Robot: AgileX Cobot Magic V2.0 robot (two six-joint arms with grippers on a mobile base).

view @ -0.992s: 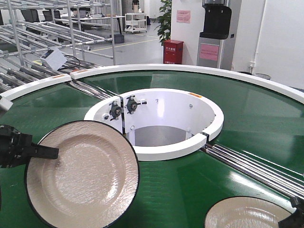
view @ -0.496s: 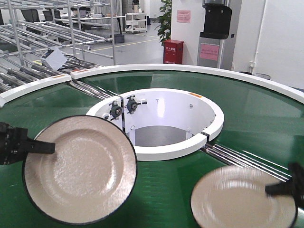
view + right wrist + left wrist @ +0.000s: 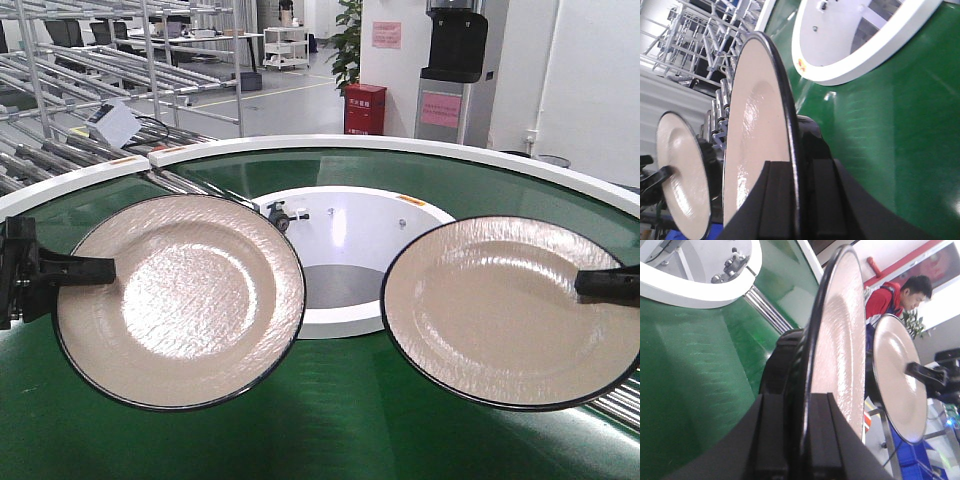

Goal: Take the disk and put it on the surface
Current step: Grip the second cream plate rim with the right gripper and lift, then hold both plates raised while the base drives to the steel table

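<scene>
A green conveyor belt [image 3: 330, 410] curves in a wide ring, its surface glossy and finely ribbed. A white outer rim [image 3: 400, 145] bounds its far edge, and a white inner rim [image 3: 340, 322] circles the round central opening. Metal rollers [image 3: 622, 400] cross it at the near right edge.

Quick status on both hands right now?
Left hand: closed on the rim of the left plate.
Right hand: closed on the rim of the right plate.
</scene>
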